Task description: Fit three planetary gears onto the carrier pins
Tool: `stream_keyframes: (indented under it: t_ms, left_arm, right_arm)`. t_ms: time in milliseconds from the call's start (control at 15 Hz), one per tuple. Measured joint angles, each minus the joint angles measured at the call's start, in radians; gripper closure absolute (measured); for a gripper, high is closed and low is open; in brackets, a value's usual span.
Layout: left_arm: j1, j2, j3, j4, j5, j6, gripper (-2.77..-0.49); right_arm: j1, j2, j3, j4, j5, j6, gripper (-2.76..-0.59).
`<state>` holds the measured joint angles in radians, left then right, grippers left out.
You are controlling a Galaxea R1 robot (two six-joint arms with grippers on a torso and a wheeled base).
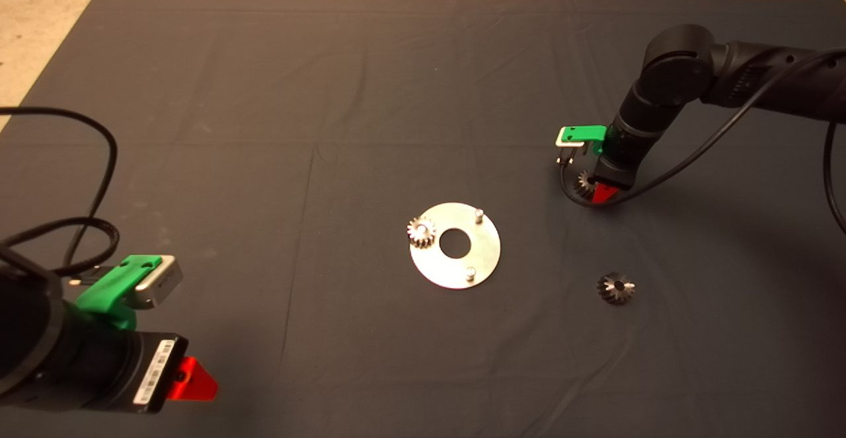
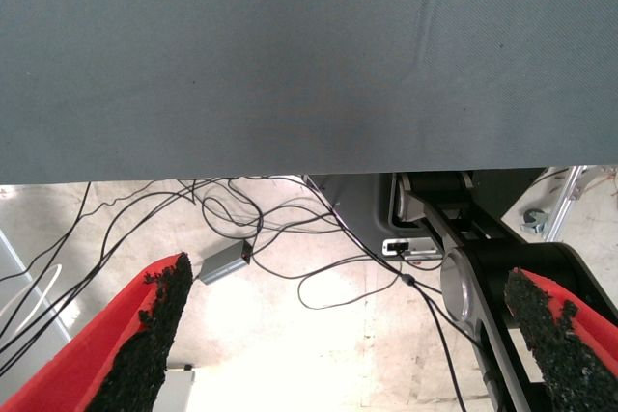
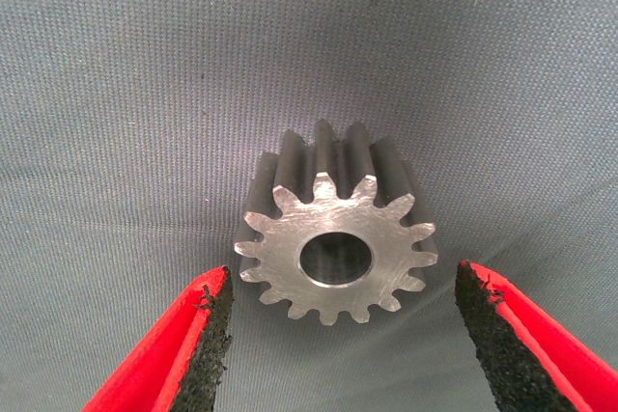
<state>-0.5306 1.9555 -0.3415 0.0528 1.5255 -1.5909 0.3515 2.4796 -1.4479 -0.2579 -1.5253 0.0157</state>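
One gear point(image 1: 421, 232) on a disc pin point(image 1: 478, 213), two gears point(image 1: 616, 288) loose on mat point(image 1: 264, 127).

A wide dark grey cloth mat point(image 1: 277, 94) with faint creases is spread over a tabletop point(image 1: 39, 15). Beyond the mat edge a light speckled floor point(image 2: 319, 354) is seen — thin black cables point(image 2: 241, 209) are scattered there.

A dark mat point(image 1: 264, 94), creased in faint lines, fills almost all of the head view. Pale beige floor point(image 1: 39, 15) shows along the top edge and upper left corner. In the left wrist view, thin black cables point(image 2: 241, 219) sprawl over light floor around a small grey box point(image 2: 225, 262).
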Motion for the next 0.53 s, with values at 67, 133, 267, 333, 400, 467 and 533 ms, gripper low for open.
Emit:
stream_keyframes:
  t_ms: [67,133,267,333,400,467,533]
  left_arm:
    - [0.000,0.000,0.000,0.000,0.000,0.000,-2.33]
    - [0.000,0.000,0.000,0.000,0.000,0.000,-2.33]
    - [0.000,0.000,0.000,0.000,0.000,0.000,-2.33]
    - [0.000,-0.001,0.000,0.000,0.000,0.000,-2.33]
    - [0.000,-0.002,0.000,0.000,0.000,0.000,-2.33]
    - [0.000,-0.003,0.000,0.000,0.000,0.000,-2.33]
    - [0.000,-0.003,0.000,0.000,0.000,0.000,-2.33]
  right_arm:
    - [0.000,0.000,0.000,0.000,0.000,0.000,-1.69]
    - [0.000,0.000,0.000,0.000,0.000,0.000,-1.67]
    - [0.000,0.001,0.000,0.000,0.000,0.000,-1.52]
    - [-0.001,0.003,0.000,0.000,0.000,0.000,-1.52]
    - [-0.005,0.005,0.000,0.000,0.000,0.000,-1.52]
    - [-0.007,0.006,0.000,0.000,0.000,0.000,-1.52]
    - [-0.009,0.006,0.000,0.000,0.001,0.000,-1.52]
